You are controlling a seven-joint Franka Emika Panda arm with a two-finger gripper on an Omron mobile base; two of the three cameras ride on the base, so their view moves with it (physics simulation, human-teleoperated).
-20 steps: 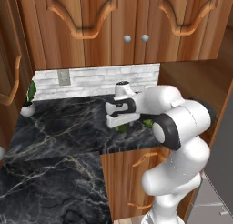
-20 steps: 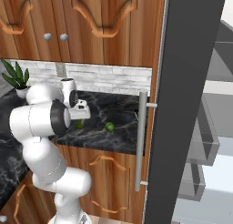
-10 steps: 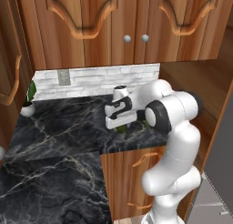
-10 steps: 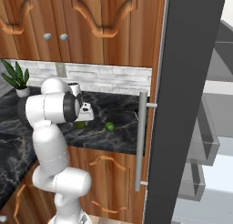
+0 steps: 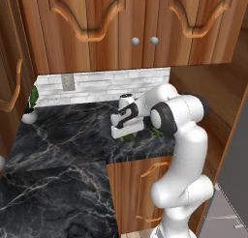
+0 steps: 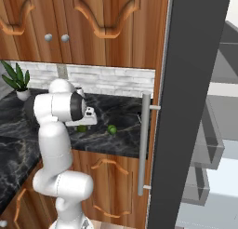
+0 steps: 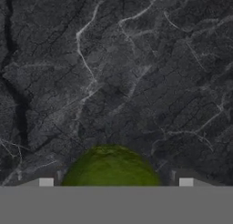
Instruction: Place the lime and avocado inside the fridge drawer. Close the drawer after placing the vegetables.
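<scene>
Avocado (image 7: 110, 167) lies on the dark marble table (image 5: 68, 135) at 6 o'clock in the hand view, between the spread fingers of the hand (image 5: 127, 131). Judged: descend until the tips straddle its widest girth, then close. The lime (image 6: 112, 129) sits to its right in the base views.

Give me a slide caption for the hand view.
Hand camera looking down on the dark olive avocado resting on the black marble counter.
</scene>
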